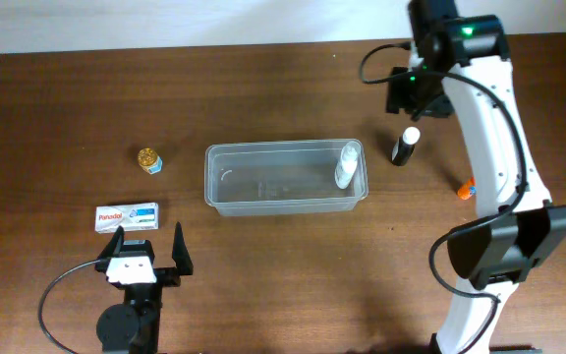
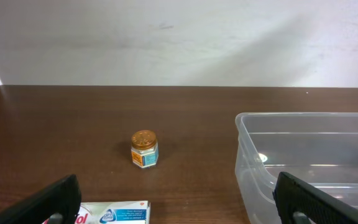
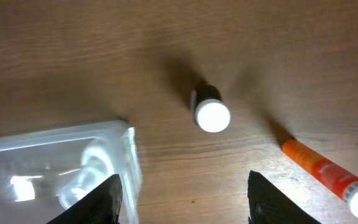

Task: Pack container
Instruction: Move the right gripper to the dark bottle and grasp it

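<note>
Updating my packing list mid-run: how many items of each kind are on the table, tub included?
Container: 1, the clear tub
Bottles: 2, a white bottle inside the tub, a dark bottle outside it
Jar: 1, the gold-lidded jar
Box: 1, the Panadol box
Tube: 1, the orange tube
Total: 6

A small gold-lidded jar [image 1: 149, 159] stands upright on the brown wooden table [image 1: 263, 98], near a flat Panadol box [image 1: 127, 217]. Well apart, a dark white-capped bottle [image 1: 405, 146] stands near an upright orange tube [image 3: 319, 168].
</note>
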